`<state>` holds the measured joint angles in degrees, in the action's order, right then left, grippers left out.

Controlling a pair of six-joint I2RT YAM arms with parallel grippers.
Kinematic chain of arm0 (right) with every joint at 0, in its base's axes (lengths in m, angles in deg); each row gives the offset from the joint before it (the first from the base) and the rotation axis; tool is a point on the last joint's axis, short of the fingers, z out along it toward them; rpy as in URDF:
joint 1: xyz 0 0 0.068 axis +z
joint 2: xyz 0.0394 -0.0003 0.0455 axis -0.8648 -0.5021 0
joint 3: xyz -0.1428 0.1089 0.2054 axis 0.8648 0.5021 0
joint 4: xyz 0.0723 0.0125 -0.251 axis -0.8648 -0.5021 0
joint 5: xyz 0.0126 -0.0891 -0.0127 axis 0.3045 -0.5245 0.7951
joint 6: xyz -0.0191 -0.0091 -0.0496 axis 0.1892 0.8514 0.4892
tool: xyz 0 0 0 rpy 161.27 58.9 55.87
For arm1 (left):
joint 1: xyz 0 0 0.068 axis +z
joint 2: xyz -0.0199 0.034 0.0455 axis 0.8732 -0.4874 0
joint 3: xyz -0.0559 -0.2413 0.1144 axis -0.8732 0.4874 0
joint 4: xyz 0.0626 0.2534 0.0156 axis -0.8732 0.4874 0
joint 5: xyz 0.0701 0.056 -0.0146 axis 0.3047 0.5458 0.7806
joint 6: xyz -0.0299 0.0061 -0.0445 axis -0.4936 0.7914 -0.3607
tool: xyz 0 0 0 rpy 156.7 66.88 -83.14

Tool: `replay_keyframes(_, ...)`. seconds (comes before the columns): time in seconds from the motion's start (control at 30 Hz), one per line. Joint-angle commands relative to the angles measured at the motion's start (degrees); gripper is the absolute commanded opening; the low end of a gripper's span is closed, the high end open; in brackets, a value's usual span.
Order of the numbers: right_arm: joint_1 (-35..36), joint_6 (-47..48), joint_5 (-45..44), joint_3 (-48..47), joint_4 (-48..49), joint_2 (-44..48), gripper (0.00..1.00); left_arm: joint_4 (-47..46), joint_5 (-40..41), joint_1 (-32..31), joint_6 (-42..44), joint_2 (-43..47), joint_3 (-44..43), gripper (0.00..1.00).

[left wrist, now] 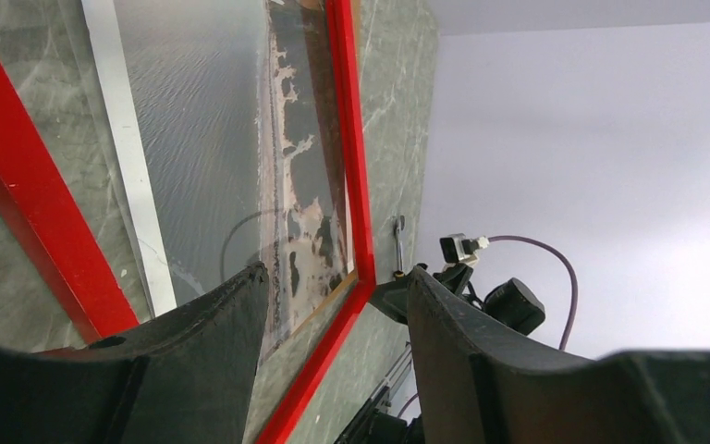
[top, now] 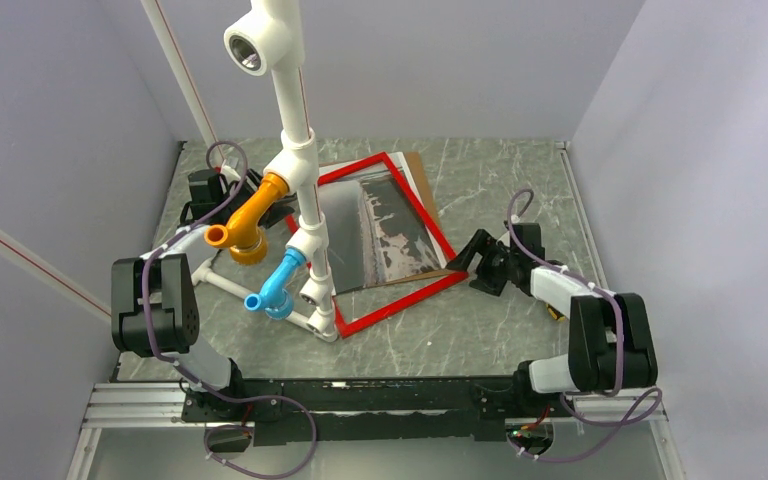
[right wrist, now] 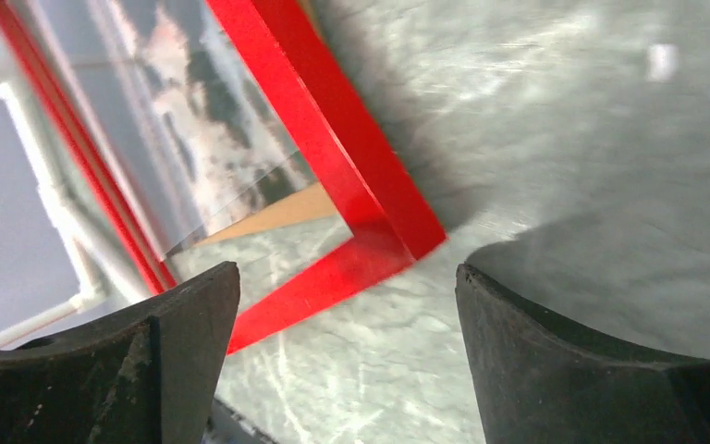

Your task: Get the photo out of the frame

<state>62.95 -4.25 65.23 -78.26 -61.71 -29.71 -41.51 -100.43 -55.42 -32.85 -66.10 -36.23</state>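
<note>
Right fingers spread wide, empty, just beside frame corner. Left fingers half open, empty, over frame's left edge, opposite side.

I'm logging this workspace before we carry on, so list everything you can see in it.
frame: one, red, middle of the table
photo: one, grey and dark, within the frame's outline
backing board: one, brown, showing past the frame's far corner
pipe stand: one, white, orange and blue, left of centre
table: one, grey-green marbled, under everything
left gripper: one, black, open, frame's far left side
right gripper: one, black, open, near the frame's right corner
</note>
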Motion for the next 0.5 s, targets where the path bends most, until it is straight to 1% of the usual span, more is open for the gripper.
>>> replay_keyframes(0.0,-0.19,7.17,-15.88,-2.81,-13.47,5.15,0.90,-2.06,-0.89,-0.31,1.10,0.58,-1.34,0.60)
replay_keyframes(0.07,0.01,8.81,-20.17,-4.43,-16.51,6.61,0.93,-1.44,-0.89,-0.36,1.65,0.37,-1.81,0.60)
replay_keyframes(0.17,0.16,10.31,-27.00,-7.17,-18.85,7.82,0.93,-0.86,-0.96,-0.38,2.21,0.09,-2.13,0.61)
replay_keyframes(0.23,0.49,10.78,-31.28,-8.79,-18.30,7.78,0.92,-1.10,-1.27,-0.48,2.17,-0.13,-2.17,0.61)
replay_keyframes(0.33,0.86,11.10,-36.61,-12.81,-16.63,4.61,0.91,-1.35,-1.69,-0.91,2.19,-0.15,-2.32,0.61)
replay_keyframes(0.47,0.76,9.90,-39.66,-22.08,-15.76,-4.12,0.86,-0.81,-1.91,-1.42,2.65,-0.29,-2.86,0.61)
